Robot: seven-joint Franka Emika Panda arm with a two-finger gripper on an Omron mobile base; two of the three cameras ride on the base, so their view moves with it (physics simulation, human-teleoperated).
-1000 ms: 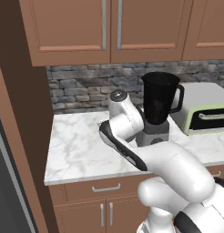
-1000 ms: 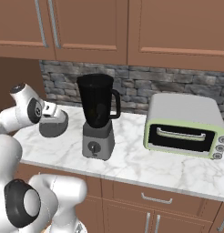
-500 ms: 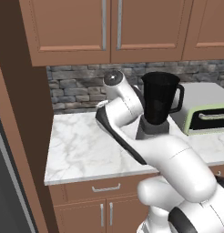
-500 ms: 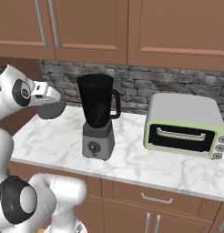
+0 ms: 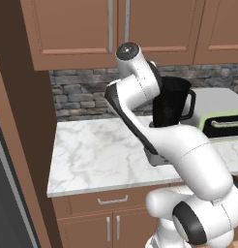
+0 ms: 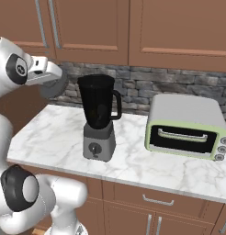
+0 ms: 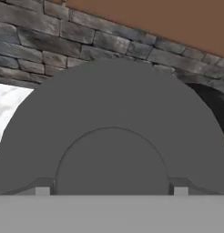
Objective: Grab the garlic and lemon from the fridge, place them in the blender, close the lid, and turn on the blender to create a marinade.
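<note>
The black blender jar (image 6: 98, 102) stands on its grey base (image 6: 98, 143) with a round dial, mid-counter; its handle (image 5: 189, 104) sticks out to the right. My gripper (image 6: 49, 79) hovers left of the jar's rim, shut on the flat dark grey lid (image 6: 54, 86), which is held tilted on edge. In the hand view the lid (image 7: 112, 113) spreads wide between my fingertips (image 7: 42, 191), with the jar's dark mouth (image 7: 214, 102) just behind it at right. The jar top stands uncovered. Garlic and lemon are out of view. The fridge (image 5: 6, 193) edges the far left.
A pale green toaster oven (image 6: 186, 125) sits right of the blender on the white marble counter (image 6: 50, 137). A stone backsplash (image 6: 179, 85) and brown wooden upper cabinets (image 6: 133, 27) run close above the jar. A tall wooden panel (image 5: 24, 121) bounds the counter's left end.
The arm has lifted the lid from near the counter up to about the jar's rim height, left of the blender. The blender and oven have not moved.
</note>
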